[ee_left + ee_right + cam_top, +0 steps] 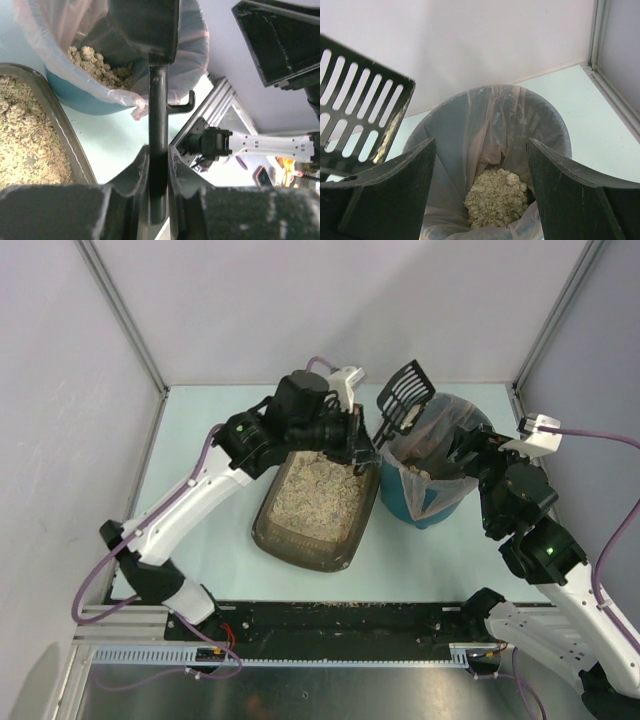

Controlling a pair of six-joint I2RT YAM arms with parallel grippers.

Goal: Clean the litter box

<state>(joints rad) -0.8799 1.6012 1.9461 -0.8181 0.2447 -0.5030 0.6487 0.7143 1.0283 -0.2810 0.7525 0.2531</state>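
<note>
The left pincer (158, 175) is closed narrowly on the black handle of the scoop (158, 115), its two pads pressed against either side of the bar. The handle runs straight out from the grip. In the overhead view the slotted head of the scoop (405, 395) stands raised and tipped over the far left rim of the bin (432, 502). A few pale grains cling to the head's edge, as seen from the right wrist.

The right pincer (481, 150) hangs directly above the bin's mouth. Its fingers (385, 200) are spread wide and hold nothing. Between them, beige clumps (495, 197) lie heaped at the bottom of the clear bag (485, 125) that lines the teal bin.

The litter box (268, 530) sits flat on the bench (200, 415), about midway between the left and right edges and closer to the near edge than the far one. Its long side runs roughly from far to near (a little slanted). Beige grainy litter (310, 495) covers its floor. The left pincer hovers over its far right corner. The bin stands just beside the box on the side of the right edge, and the left wrist view shows a strip of bare bench between the box's rim and the foot of the bin.
</note>
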